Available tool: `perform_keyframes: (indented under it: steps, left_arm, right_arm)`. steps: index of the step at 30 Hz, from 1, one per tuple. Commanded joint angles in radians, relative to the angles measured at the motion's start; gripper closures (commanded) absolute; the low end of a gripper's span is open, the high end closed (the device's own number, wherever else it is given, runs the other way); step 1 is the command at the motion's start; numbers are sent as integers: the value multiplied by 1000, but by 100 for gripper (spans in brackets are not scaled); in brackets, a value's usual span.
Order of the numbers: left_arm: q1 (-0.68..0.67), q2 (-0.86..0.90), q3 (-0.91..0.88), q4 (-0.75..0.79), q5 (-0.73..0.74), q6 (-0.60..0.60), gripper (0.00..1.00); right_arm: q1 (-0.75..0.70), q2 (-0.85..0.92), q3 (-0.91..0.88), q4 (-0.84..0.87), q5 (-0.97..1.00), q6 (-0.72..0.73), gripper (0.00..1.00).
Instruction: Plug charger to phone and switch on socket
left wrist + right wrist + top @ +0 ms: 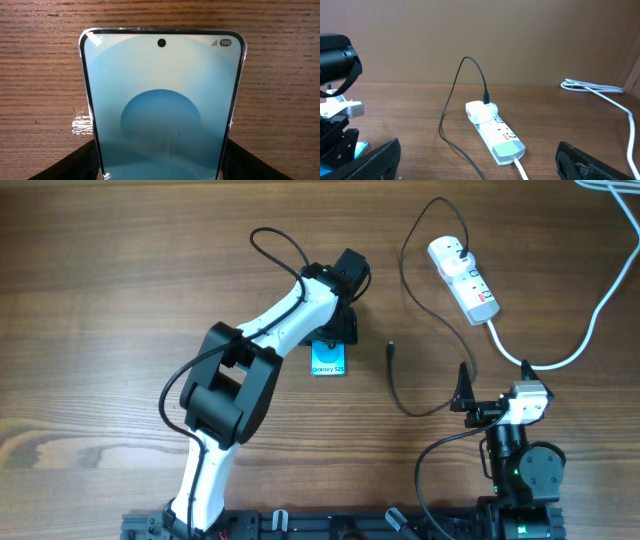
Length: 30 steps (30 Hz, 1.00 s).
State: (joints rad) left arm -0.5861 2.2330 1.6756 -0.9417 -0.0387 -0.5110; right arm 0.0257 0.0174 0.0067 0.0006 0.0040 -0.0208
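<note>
2 arms: left jaws part open around phone (160, 115) flat on table (100, 280); right jaws wide open; charger tip (390, 349) beside phone.

We see a wooden table (100, 280), warm brown, with a streaky grain running left to right across the overhead view, which it fills from edge to edge. In the right wrist view a plain matte brown wall (470, 30) rises at the tabletop's far edge. At the far right a lighter surface (632, 55) meets it at a slant, perhaps a side panel. The light is soft and even, and the shadows are faint.
</note>
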Motion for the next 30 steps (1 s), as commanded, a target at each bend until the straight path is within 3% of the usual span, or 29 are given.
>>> perform_keyframes:
  steps: [1,30]
  left_arm:
    - [6,43,-19,-20,-3,5,28]
    - [11,42,35,-77,71,5,28]
  right_arm:
    - [-5,-3,-2,5,-4,-2,0]
    - [-5,-3,-2,5,-4,-2,0]
